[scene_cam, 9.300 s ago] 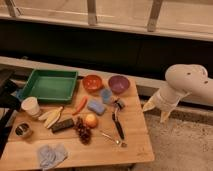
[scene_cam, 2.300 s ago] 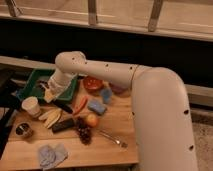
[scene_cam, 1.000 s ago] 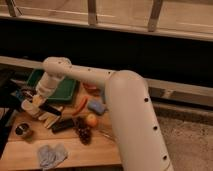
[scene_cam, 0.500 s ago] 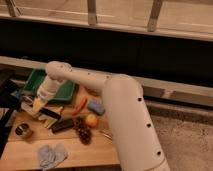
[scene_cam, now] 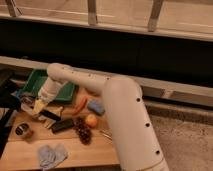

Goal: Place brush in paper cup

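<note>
The gripper (scene_cam: 26,102) was positioned at the left end of the wooden table (scene_cam: 95,157), in front of the green tray (scene_cam: 34,80) and behind the metal tin (scene_cam: 22,131); whether it was clenched or released could not be determined. A slim dark shape, apparently the brush (scene_cam: 50,115), lay just to its right, and the paper cup could not be made out beneath it. Further right were a red pepper (scene_cam: 80,105), an orange fruit (scene_cam: 91,120) and a blue sponge (scene_cam: 96,107).
</note>
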Controlling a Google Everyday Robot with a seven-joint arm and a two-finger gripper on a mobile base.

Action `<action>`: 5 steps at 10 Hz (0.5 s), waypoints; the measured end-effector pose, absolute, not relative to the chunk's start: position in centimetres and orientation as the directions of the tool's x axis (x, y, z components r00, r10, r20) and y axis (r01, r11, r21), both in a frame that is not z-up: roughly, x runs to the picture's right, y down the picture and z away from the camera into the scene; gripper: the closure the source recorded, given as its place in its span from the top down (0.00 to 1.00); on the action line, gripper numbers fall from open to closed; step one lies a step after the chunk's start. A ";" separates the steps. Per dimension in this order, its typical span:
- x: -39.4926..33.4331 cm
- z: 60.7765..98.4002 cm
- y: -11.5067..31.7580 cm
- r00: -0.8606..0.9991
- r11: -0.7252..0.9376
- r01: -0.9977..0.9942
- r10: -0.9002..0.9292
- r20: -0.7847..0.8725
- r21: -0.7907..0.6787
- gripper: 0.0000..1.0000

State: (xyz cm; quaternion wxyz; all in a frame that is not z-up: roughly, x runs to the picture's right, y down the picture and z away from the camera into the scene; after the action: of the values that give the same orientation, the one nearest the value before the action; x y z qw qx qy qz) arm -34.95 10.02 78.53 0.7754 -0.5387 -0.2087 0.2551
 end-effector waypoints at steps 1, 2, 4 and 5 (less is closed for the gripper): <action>-34.8 78.6 10.0 0.781 0.287 -0.176 0.623 0.044 -0.942 0.43; -34.6 78.6 10.0 0.779 0.285 -0.181 0.626 0.039 -0.941 0.54; -34.5 78.7 9.8 0.777 0.286 -0.186 0.629 0.037 -0.940 0.74; -34.5 78.8 9.7 0.777 0.287 -0.188 0.628 0.037 -0.939 0.79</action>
State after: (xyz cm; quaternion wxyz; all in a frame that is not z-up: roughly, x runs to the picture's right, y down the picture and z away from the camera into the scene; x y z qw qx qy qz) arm -34.51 9.68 78.80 0.7756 -0.5359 -0.2053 0.2630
